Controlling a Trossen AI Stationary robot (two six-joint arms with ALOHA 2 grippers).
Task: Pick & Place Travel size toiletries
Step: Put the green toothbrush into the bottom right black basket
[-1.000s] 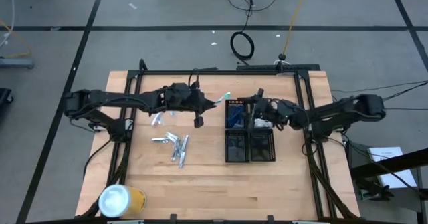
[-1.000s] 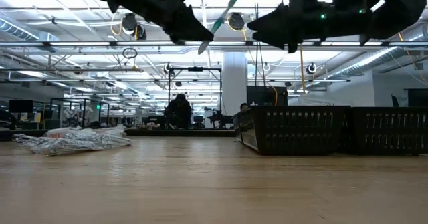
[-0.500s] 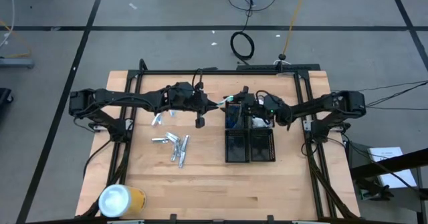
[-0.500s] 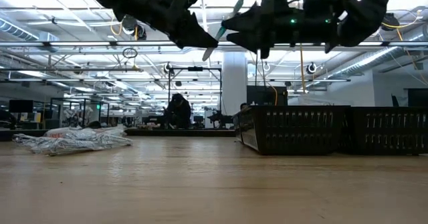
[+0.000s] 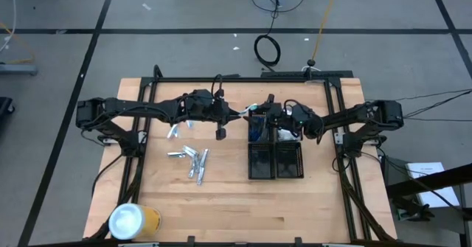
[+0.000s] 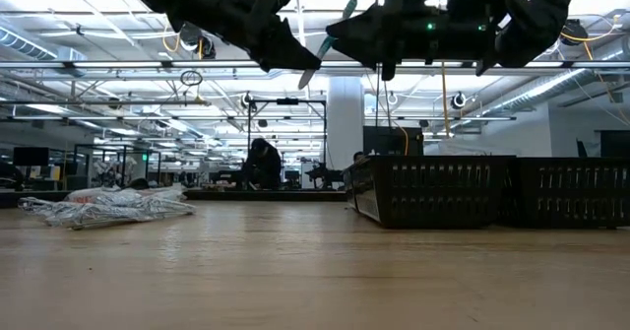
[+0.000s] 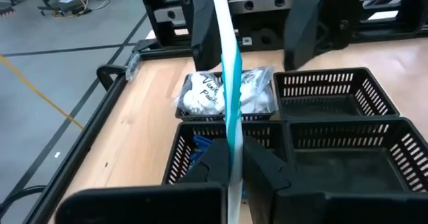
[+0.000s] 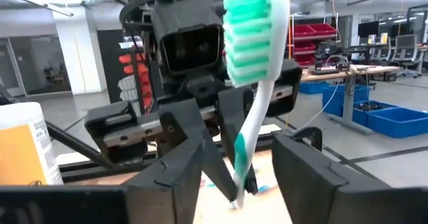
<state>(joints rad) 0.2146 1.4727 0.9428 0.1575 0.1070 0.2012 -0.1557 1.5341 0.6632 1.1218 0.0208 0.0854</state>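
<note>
Toothbrush (image 7: 227, 110), white with teal stripe and teal bristles, is held up in the air at centre frame in the high view (image 5: 248, 108), just left of the black trays (image 5: 274, 161). In the low view it appears as a slim tilted sliver near the top centre (image 6: 325, 44), well clear of the table (image 6: 295, 271).

Left gripper (image 7: 231, 167): jaws narrow, clamped on the lower handle of the toothbrush; the handle's end is cut off at the bottom edge of the left wrist view.

Right gripper (image 8: 234, 184): facing the left gripper head-on, fingers (image 8: 177, 177) spread apart on either side of the toothbrush shaft. Whether the pads touch the handle cannot be told; a gap shows on both sides. In the high view the two grippers nearly meet, with a small gap between their tips.

Rest of the toiletries: a loose cluster of silvery tubes and sachets (image 5: 190, 158) lies on the table, left of centre in the high view; single items hard to separate. In the low view they read as a crinkly pile at far left (image 6: 103, 207).

Trays: one compartment holds a white crinkly packet (image 7: 227, 93); the one beside it shows something blue (image 7: 200, 147), mostly hidden by the left gripper. Other compartments show dark floors.

Yellow cylinder with white lid (image 5: 134, 221) lies at lower left of the high view.
</note>
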